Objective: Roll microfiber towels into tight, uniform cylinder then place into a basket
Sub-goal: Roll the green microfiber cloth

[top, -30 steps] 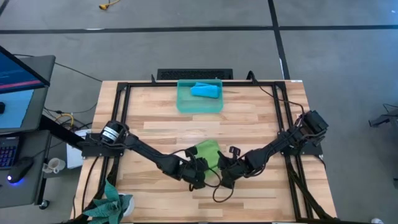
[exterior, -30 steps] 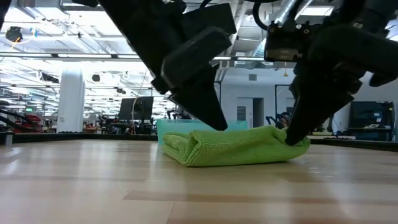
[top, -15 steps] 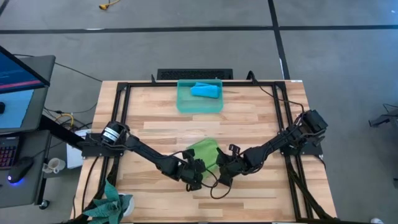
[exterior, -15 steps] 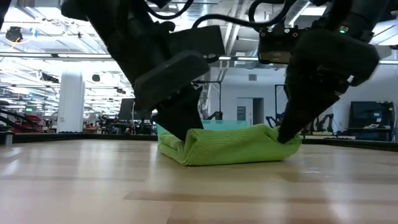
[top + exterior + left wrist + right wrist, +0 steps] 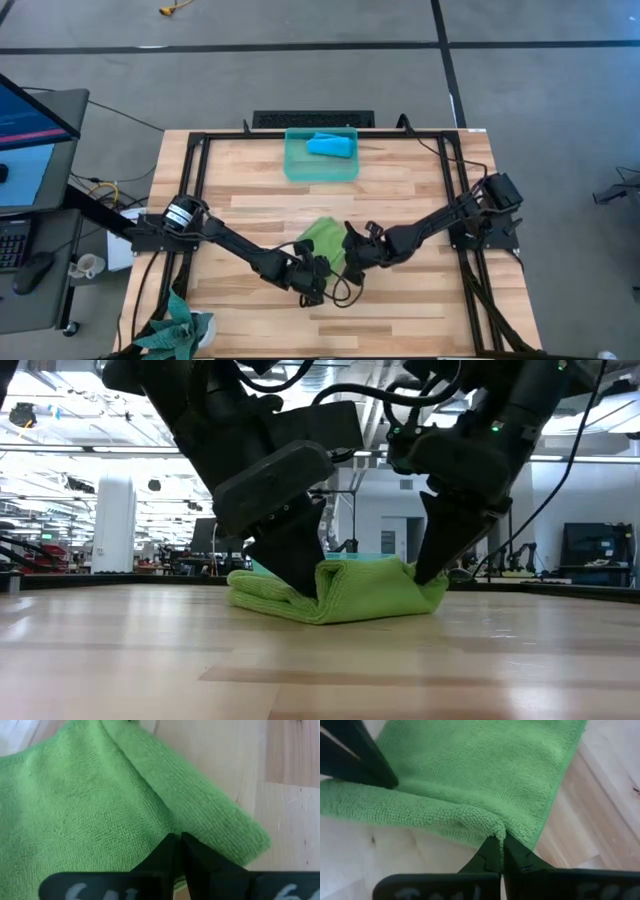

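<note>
The lime green towel [image 5: 325,243] lay just below centre of the high view, its fold running between the two hands. The left hand [image 5: 316,272] pinched its lower-left edge, fingers together; the right hand [image 5: 348,252] clamped its right edge. The basket [image 5: 321,162], holding the blue towel [image 5: 330,146], sat well above.

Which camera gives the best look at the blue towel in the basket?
The high view: the blue towel lies in plain sight inside the basket. The low view shows only the basket's rim behind the green towel; wrist views show neither.
</note>
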